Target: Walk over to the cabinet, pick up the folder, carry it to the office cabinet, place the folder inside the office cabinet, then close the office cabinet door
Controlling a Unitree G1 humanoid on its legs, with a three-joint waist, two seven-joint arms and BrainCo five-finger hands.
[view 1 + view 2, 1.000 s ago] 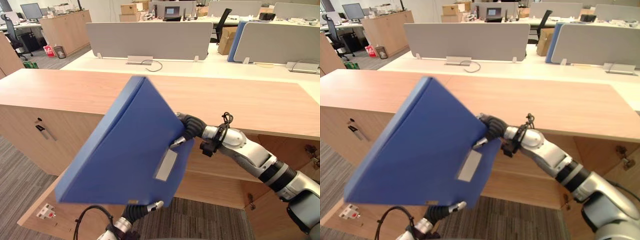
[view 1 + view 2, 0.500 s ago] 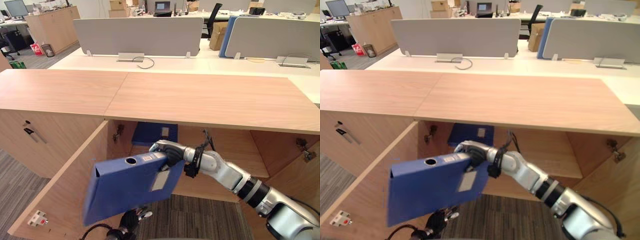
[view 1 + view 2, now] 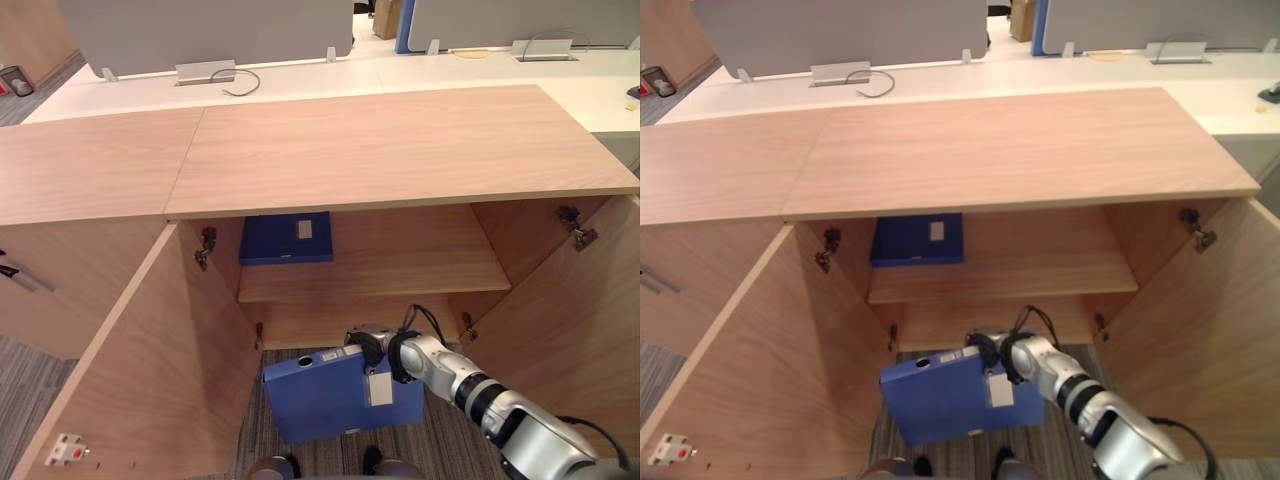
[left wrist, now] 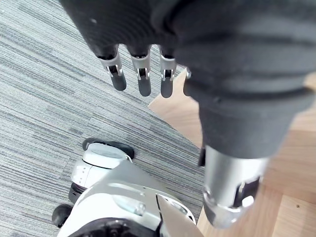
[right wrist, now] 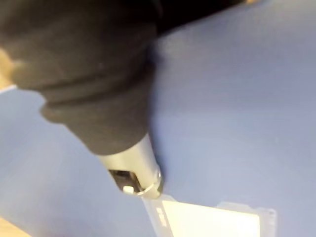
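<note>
Folder now lower, right robot hand gripping; left robot hand released.

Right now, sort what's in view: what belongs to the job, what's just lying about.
Job: folder in the right hand; open cabinet; its left door; left hand, idle.
Lying about: second folder on the shelf; cable on the desk behind.

blue folder, tilted, spine up — low in front of wide-open office cabinet
</note>
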